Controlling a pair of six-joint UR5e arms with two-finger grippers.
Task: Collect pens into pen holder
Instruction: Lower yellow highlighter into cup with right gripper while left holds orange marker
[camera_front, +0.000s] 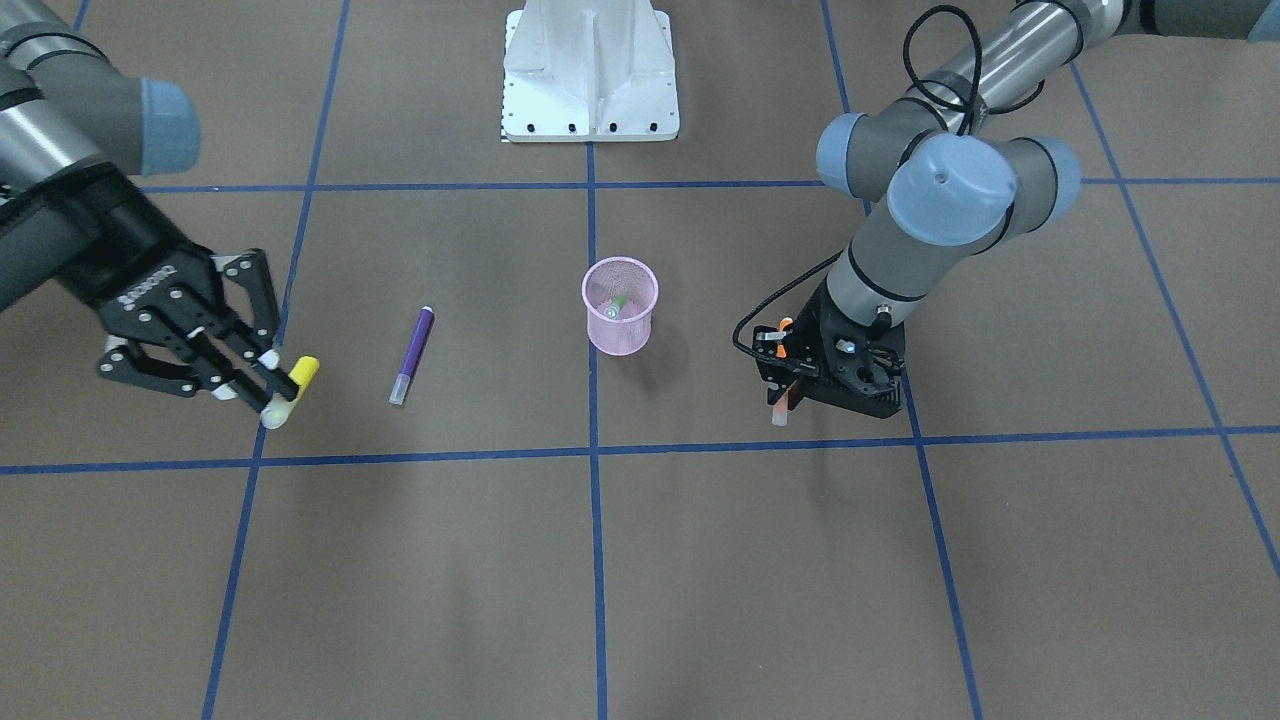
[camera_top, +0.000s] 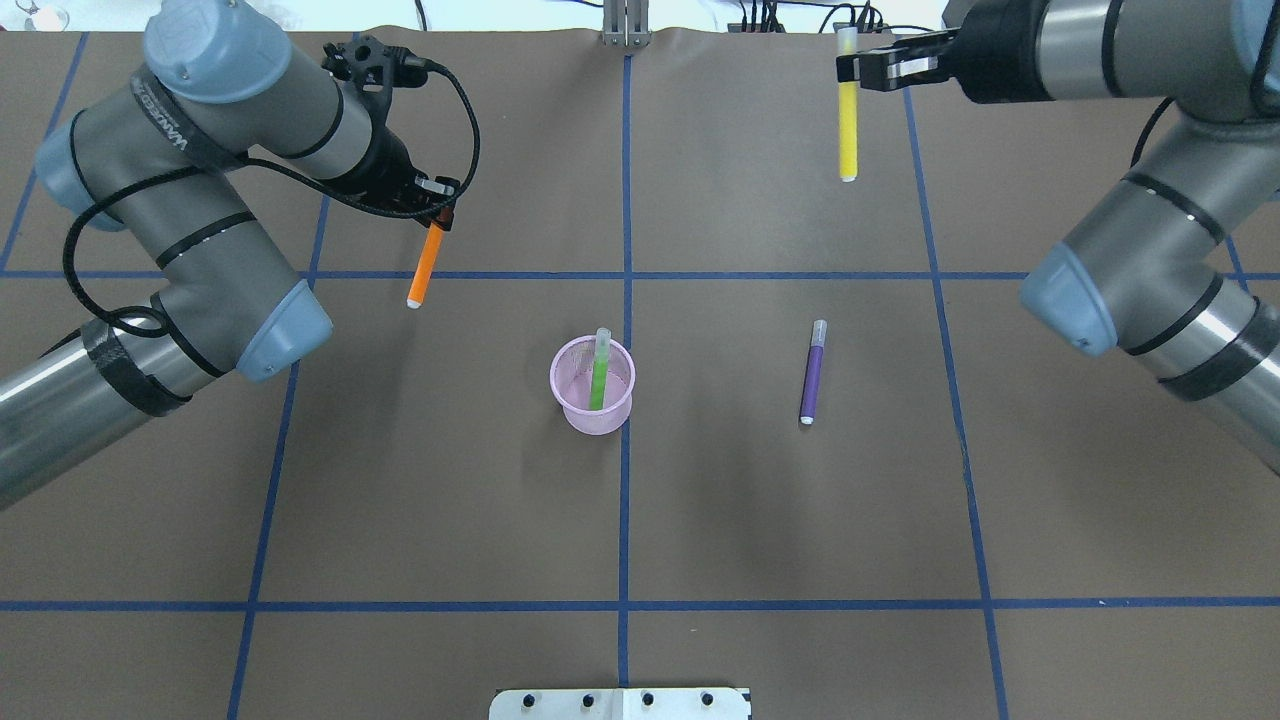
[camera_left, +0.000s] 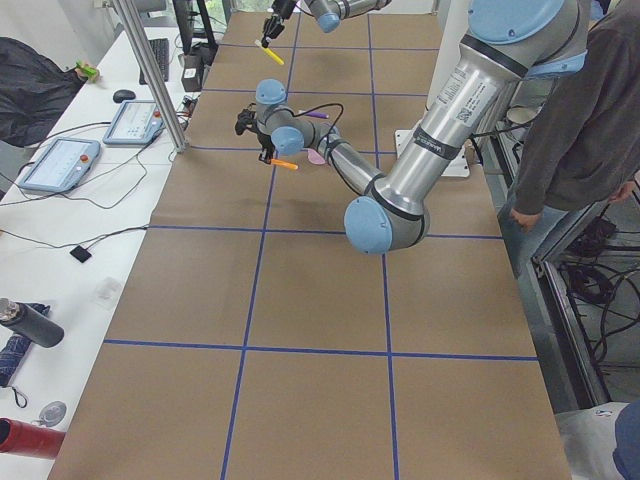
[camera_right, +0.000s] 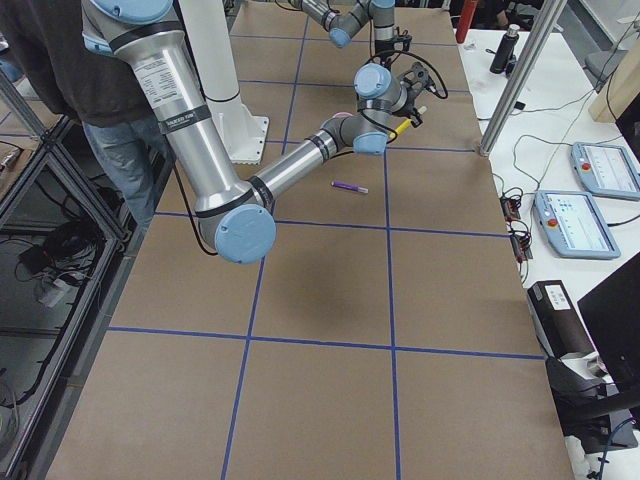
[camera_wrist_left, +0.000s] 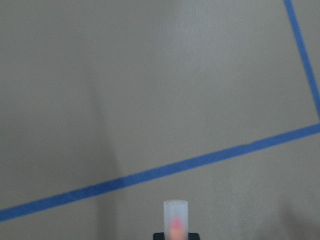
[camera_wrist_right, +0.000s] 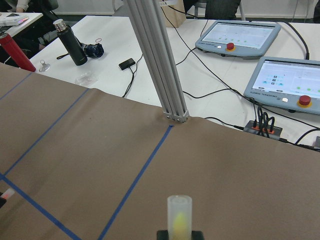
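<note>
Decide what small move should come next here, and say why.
Probably carry the left pincer sideways until it hangs over the pen holder: it grips the orange pen, lifted off the table, and the holder holds only the green pen.

This is a robotics lab. The desk (camera_top: 700, 520) is covered with brown paper marked into squares by blue tape (camera_top: 625, 605). Two grey robot arms (camera_top: 200, 230) rise from a white base plate (camera_front: 590, 75) on the desk. Beside the desk, a white side table (camera_left: 60, 260) carries control tablets (camera_wrist_right: 240, 37) with red stop buttons, cables and a power strip (camera_wrist_right: 262, 129). A metal frame post (camera_wrist_right: 157, 65) stands at the desk's edge.
</note>
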